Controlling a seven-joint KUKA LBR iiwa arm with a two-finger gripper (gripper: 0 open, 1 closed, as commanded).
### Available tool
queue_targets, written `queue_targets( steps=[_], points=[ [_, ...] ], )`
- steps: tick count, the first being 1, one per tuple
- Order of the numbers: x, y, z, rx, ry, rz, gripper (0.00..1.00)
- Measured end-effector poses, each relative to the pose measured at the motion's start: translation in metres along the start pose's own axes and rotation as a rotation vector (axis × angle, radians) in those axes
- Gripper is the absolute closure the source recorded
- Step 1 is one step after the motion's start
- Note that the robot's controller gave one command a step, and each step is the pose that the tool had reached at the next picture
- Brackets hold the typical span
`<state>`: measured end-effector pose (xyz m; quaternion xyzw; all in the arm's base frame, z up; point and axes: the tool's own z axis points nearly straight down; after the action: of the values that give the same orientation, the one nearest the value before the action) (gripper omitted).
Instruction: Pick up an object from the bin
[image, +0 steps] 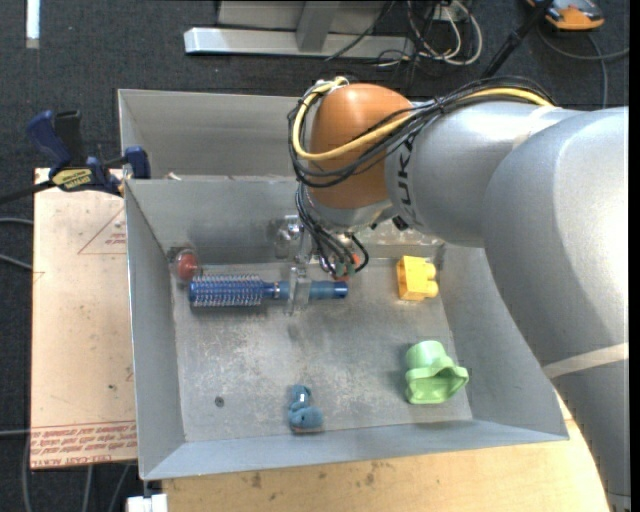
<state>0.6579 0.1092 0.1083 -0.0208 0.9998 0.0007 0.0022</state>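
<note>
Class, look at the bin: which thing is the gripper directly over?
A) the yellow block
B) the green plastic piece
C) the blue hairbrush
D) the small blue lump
C: the gripper hangs over the handle end of the blue hairbrush, well apart from the yellow block.

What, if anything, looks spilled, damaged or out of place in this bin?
Nothing stands out. The blue hairbrush lies flat on the bin floor with the claw over its handle; the yellow block, green piece, small blue lump and reddish ball lie loose, none visibly broken.
</note>
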Motion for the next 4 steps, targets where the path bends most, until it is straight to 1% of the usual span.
queue_targets(
  steps=[1,2,3,4],
  points=[
    [0.003,0.035,0.04,0.0,0.009,0.118,0.0],
    [0.003,0.036,0.039,-0.001,0.009,0.118,0.0],
    [0.002,0.036,0.039,-0.002,0.007,0.118,1.0],
    [0.001,0.036,-0.007,-0.002,-0.001,0.117,1.0]
  ],
)
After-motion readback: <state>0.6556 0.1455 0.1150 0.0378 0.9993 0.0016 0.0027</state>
